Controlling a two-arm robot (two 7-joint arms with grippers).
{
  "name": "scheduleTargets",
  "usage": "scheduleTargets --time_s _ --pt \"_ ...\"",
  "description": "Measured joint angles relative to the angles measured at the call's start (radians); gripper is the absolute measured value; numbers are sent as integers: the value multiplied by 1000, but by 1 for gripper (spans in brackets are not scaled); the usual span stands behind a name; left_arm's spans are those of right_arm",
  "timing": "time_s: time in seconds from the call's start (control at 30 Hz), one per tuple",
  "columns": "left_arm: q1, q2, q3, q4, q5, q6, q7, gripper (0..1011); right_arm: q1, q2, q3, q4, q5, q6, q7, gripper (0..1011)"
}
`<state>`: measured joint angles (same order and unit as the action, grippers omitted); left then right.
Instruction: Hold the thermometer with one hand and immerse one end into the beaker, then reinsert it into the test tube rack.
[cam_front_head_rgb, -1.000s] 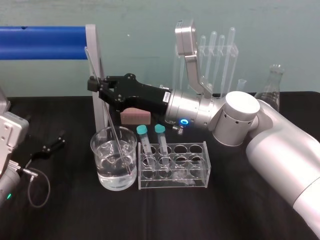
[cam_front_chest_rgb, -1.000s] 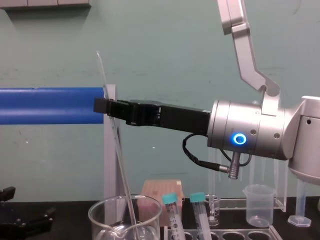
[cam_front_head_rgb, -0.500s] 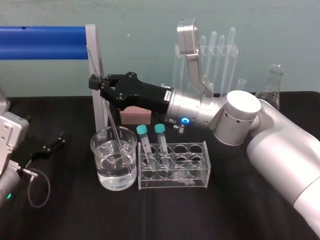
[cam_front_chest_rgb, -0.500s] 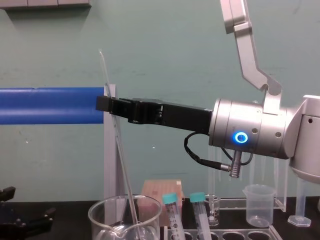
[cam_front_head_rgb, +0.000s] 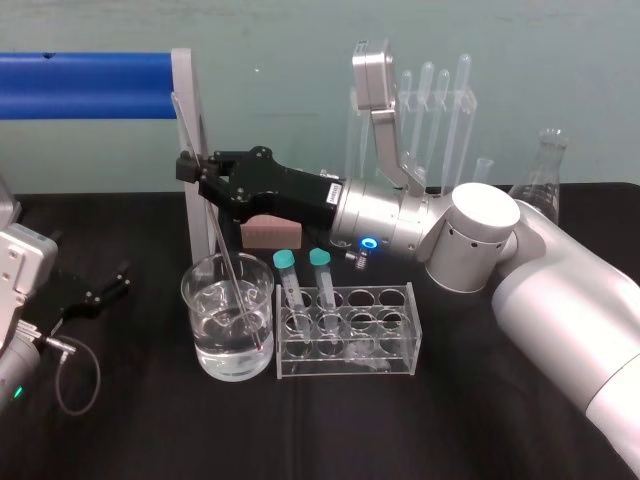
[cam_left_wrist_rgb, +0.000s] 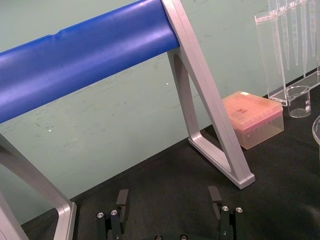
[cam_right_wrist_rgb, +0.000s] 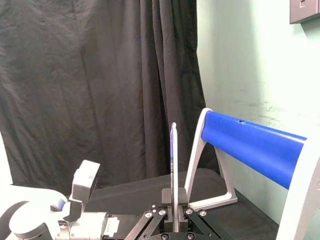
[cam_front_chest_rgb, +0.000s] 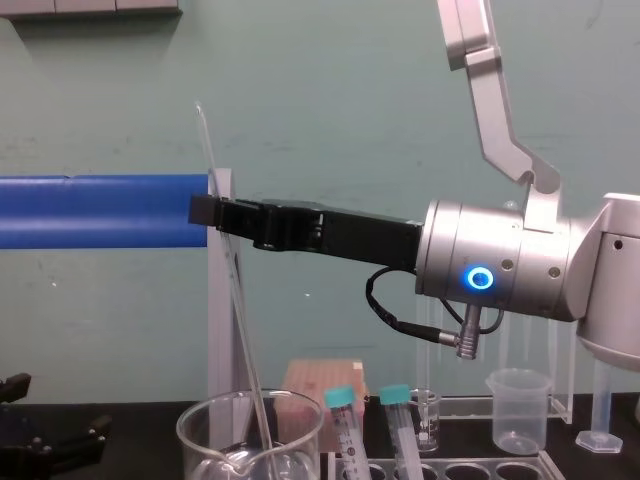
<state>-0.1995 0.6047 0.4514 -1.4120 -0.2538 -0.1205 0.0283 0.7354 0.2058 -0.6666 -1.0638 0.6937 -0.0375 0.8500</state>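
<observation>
Thermometer (cam_front_head_rgb: 222, 250) leans with its lower end in the water of the beaker (cam_front_head_rgb: 205, 350), just left of the test tube rack (cam_front_head_rgb: 400, 345) — right gripper (cam_front_head_rgb: 187, 165) clamped on its upper stem, about as high as half a second ago. Immersion looks done — rack next. Left gripper (cam_left_wrist_rgb: 168, 194) idles, fingers apart, far left.

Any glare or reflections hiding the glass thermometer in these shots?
Head view: the thermometer, held by the right pincer, fades against the grey post, and highlights glint on the beaker. Chest view: it reads as a pale line on the teal wall. Right wrist view: it stands out against the dark curtain. Left wrist view: sheen on the blue bar; left pincer parked, open.
</observation>
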Motion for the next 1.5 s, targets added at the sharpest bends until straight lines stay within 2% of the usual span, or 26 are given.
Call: scheduleTargets --time_s 1.5 --pt "0 0 0 0 0 0 0 1008 -14 7 -4 -26 4 7 -6 60"
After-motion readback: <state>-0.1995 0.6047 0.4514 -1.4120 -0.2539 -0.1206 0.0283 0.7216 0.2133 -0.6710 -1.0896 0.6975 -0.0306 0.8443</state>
